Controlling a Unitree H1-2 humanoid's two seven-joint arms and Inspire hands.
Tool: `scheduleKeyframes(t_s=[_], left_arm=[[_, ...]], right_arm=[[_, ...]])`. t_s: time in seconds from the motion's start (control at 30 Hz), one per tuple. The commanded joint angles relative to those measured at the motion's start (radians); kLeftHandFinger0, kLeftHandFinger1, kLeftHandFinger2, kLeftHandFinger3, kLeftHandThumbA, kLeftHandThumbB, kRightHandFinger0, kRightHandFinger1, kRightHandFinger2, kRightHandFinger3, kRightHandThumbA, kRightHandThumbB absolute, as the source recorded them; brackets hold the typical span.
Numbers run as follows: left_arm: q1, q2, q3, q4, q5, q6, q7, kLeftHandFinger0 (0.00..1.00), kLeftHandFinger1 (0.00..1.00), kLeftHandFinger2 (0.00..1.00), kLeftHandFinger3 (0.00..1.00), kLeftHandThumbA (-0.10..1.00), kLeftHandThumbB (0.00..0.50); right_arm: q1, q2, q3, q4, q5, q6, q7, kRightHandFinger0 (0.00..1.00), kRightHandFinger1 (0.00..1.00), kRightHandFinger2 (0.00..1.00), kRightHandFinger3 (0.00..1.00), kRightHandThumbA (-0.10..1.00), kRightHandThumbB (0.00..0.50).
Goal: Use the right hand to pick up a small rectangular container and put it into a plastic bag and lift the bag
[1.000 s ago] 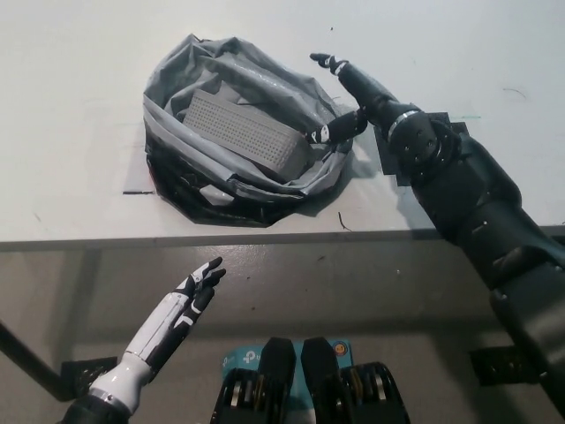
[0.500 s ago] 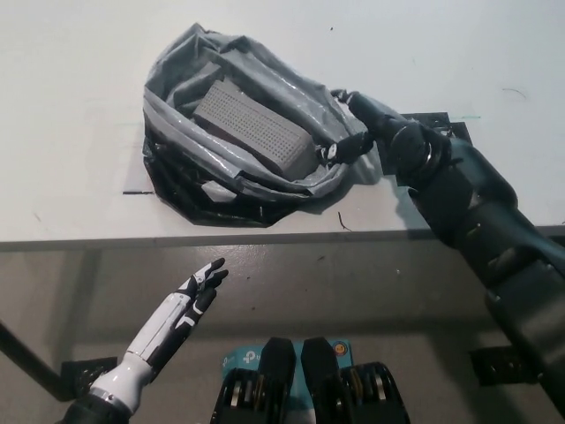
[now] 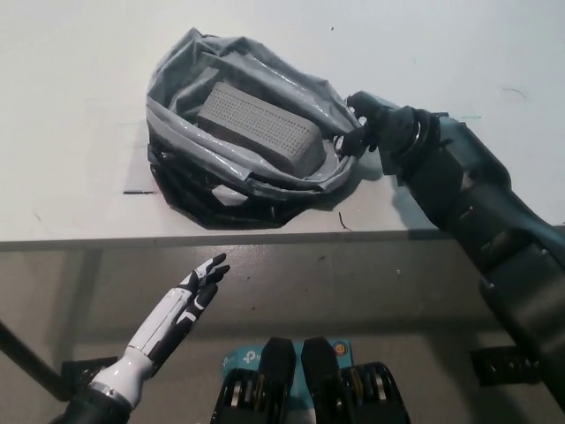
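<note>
A grey rectangular container [image 3: 259, 128] with a dotted top lies inside a crumpled grey and black plastic bag [image 3: 243, 172] on the white table [image 3: 71, 132]. My black right hand [image 3: 365, 124] is at the bag's right rim, its fingers closed on the plastic there. The bag's lower part rests on the table near the front edge. My white left hand [image 3: 190, 296] hangs below the table edge at the lower left, open, holding nothing.
Black tape marks [image 3: 437, 119] lie on the table under my right forearm. A short dark line [image 3: 137, 192] is marked left of the bag. The table's front edge runs across the middle of the picture, with grey floor below.
My right hand went from spread open beside the bag to closed on its right rim. The bag's rim and the container shifted slightly up and right.
</note>
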Motion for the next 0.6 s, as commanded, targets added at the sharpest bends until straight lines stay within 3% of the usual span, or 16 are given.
scheduleKeyframes(t_s=[0.0, 0.03, 0.07, 0.1, 0.13, 0.17, 0.2, 0.3, 0.33, 0.37, 0.4, 0.43, 0.47, 0.53, 0.57], left_arm=[[-0.025, 0.013, 0.003, -0.016, -0.002, -0.018, -0.007, 1.00, 1.00, 1.00, 1.00, 1.00, 0.330], [-0.026, 0.014, 0.002, -0.016, 0.002, -0.019, -0.005, 1.00, 1.00, 1.00, 1.00, 1.00, 0.330], [-0.030, 0.014, 0.002, -0.017, 0.004, -0.013, -0.004, 1.00, 1.00, 1.00, 1.00, 1.00, 0.337], [-0.031, 0.013, 0.003, -0.019, 0.002, -0.008, -0.005, 1.00, 1.00, 1.00, 1.00, 1.00, 0.339], [-0.037, 0.015, 0.003, -0.017, 0.006, -0.005, -0.005, 1.00, 1.00, 1.00, 1.00, 1.00, 0.342], [-0.039, 0.015, 0.002, -0.017, 0.009, -0.004, -0.004, 1.00, 1.00, 1.00, 1.00, 1.00, 0.343], [-0.041, 0.016, 0.002, -0.016, 0.010, -0.004, -0.004, 1.00, 1.00, 1.00, 1.00, 1.00, 0.342], [-0.048, 0.016, 0.004, -0.014, 0.004, -0.004, -0.008, 1.00, 1.00, 1.00, 1.00, 1.00, 0.338], [-0.050, 0.016, 0.004, -0.013, 0.002, -0.004, -0.009, 1.00, 1.00, 1.00, 1.00, 1.00, 0.338], [-0.055, 0.018, 0.002, -0.012, 0.005, -0.003, -0.011, 1.00, 1.00, 1.00, 1.00, 1.00, 0.343], [-0.057, 0.019, 0.001, -0.011, 0.007, -0.003, -0.011, 1.00, 1.00, 1.00, 1.00, 1.00, 0.343], [-0.058, 0.019, 0.002, -0.014, 0.006, 0.005, -0.012, 1.00, 1.00, 1.00, 1.00, 1.00, 0.350], [-0.061, 0.018, 0.001, -0.015, 0.003, 0.012, -0.015, 1.00, 1.00, 1.00, 1.00, 1.00, 0.347], [-0.065, 0.016, 0.001, -0.016, 0.002, 0.019, -0.015, 1.00, 1.00, 1.00, 1.00, 1.00, 0.345], [-0.065, 0.015, 0.002, -0.016, 0.001, 0.021, -0.015, 1.00, 1.00, 1.00, 1.00, 1.00, 0.348]], right_arm=[[-0.101, -0.028, -0.016, -0.083, -0.003, 0.031, 0.029, 0.22, 0.33, 0.46, 0.66, 0.46, 0.194], [-0.105, -0.029, -0.018, -0.094, -0.002, 0.039, 0.032, 0.11, 0.24, 0.40, 0.66, 0.47, 0.198], [-0.117, -0.029, -0.031, -0.118, 0.008, 0.069, 0.040, 0.02, 0.15, 0.36, 0.74, 0.46, 0.210], [-0.118, -0.031, -0.038, -0.134, 0.013, 0.076, 0.042, 0.05, 0.24, 0.43, 0.87, 0.44, 0.216], [-0.122, -0.038, -0.040, -0.173, 0.012, 0.085, 0.056, 0.24, 0.39, 0.51, 0.97, 0.42, 0.222], [-0.124, -0.041, -0.039, -0.189, 0.009, 0.093, 0.065, 0.18, 0.34, 0.47, 0.98, 0.42, 0.223], [-0.125, -0.044, -0.042, -0.207, 0.010, 0.105, 0.076, 0.04, 0.16, 0.34, 1.00, 0.40, 0.226], [-0.133, -0.057, -0.039, -0.265, 0.005, 0.152, 0.130, 0.00, 0.07, 0.25, 1.00, 0.41, 0.238], [-0.137, -0.061, -0.035, -0.277, 0.001, 0.164, 0.146, 0.00, 0.09, 0.28, 1.00, 0.41, 0.241], [-0.146, -0.071, -0.027, -0.303, -0.003, 0.178, 0.182, 0.02, 0.24, 0.43, 1.00, 0.41, 0.244], [-0.148, -0.074, -0.024, -0.313, -0.004, 0.183, 0.194, 0.02, 0.24, 0.43, 1.00, 0.41, 0.244], [-0.152, -0.079, -0.022, -0.324, -0.003, 0.189, 0.212, 0.11, 0.37, 0.55, 0.97, 0.40, 0.259], [-0.158, -0.088, -0.027, -0.336, 0.007, 0.197, 0.241, 0.20, 0.55, 0.74, 0.80, 0.38, 0.280], [-0.163, -0.097, -0.039, -0.350, 0.022, 0.214, 0.270, 0.32, 0.75, 0.95, 0.74, 0.36, 0.292], [-0.164, -0.098, -0.050, -0.352, 0.034, 0.221, 0.277, 0.32, 0.74, 0.94, 0.68, 0.34, 0.298]])
